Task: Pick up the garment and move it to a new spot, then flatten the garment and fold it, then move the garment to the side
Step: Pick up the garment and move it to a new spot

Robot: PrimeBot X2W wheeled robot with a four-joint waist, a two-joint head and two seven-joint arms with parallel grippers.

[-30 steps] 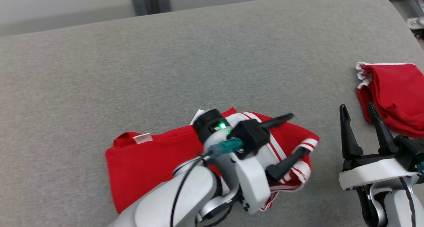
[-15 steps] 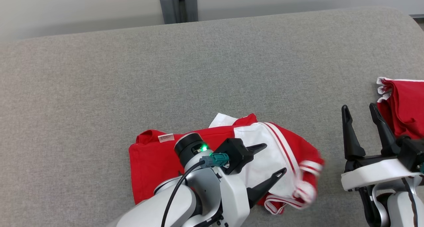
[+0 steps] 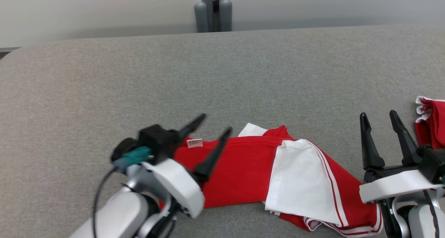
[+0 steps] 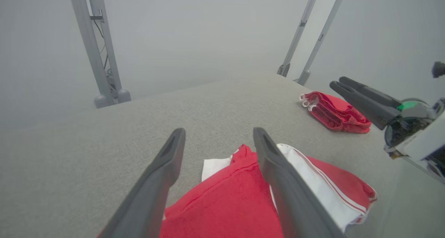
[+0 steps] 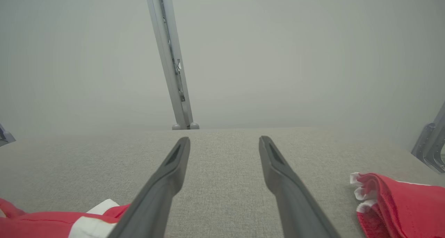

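The garment (image 3: 240, 175) lies loosely folded on the grey surface (image 3: 174, 74), close to its near edge in the head view. It is soft matte red knit. A white lining panel (image 3: 299, 182) is turned over its right half, and thin red-and-white striped trim (image 3: 332, 186) runs along that panel and curls under at the lower right corner. A small white tag (image 3: 194, 143) sits at the upper left edge and a white corner (image 3: 252, 130) pokes out along the top.

The left fingers (image 3: 213, 154), long, dark and tapered, are spread apart over the garment's left end with nothing between them; the left wrist view shows red cloth (image 4: 222, 210) beneath their gap. The right fingers (image 3: 368, 144) are likewise released and empty, just right of the garment's striped end.

Beyond them a smaller red bundle (image 3: 433, 121) with a wavy white edge rests on the surface. The surface is a coarse woven fabric with a rounded far edge, and a grey metal post (image 3: 212, 8) stands behind it.
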